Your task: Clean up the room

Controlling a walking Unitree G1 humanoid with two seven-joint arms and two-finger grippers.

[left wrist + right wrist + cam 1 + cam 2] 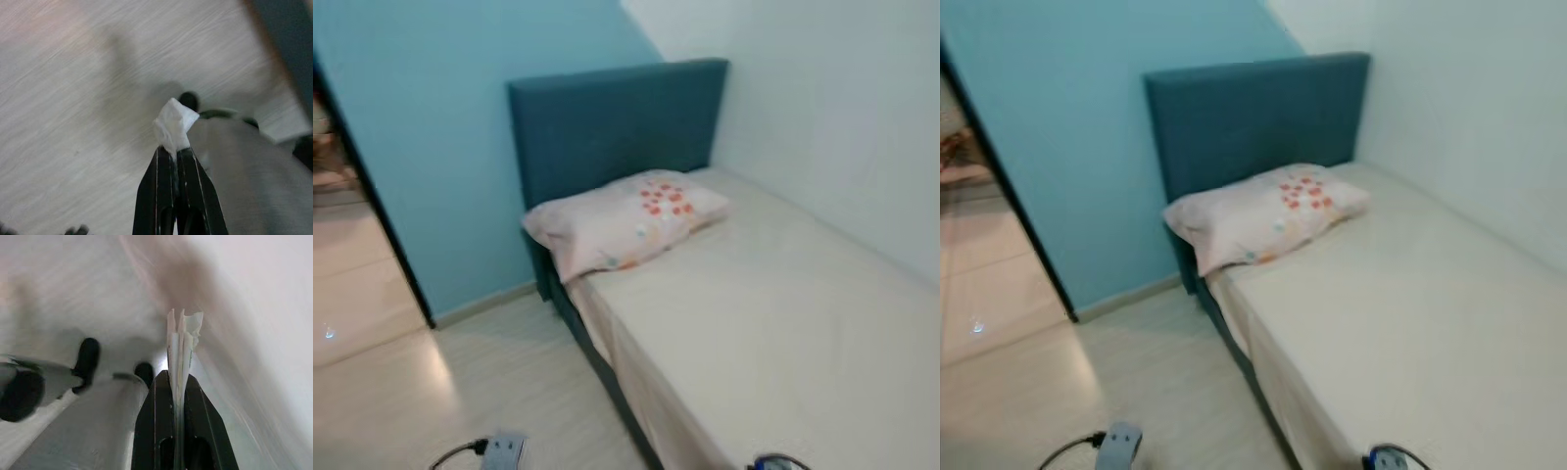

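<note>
White crumpled tissue (173, 122) is pinched tight by the left gripper (173, 149) over the pale wooden floor (73, 98). Folded white paper (182, 340) is squeezed by the right gripper (176, 377) beside the cream-sheeted bed (783, 323).

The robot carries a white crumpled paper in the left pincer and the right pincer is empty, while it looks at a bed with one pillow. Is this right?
Not quite. The right pincer is not empty: the right wrist view shows it shut on a folded white paper. The rest holds: the left pincer grips a crumpled white paper, and the bed has one pillow.
</note>
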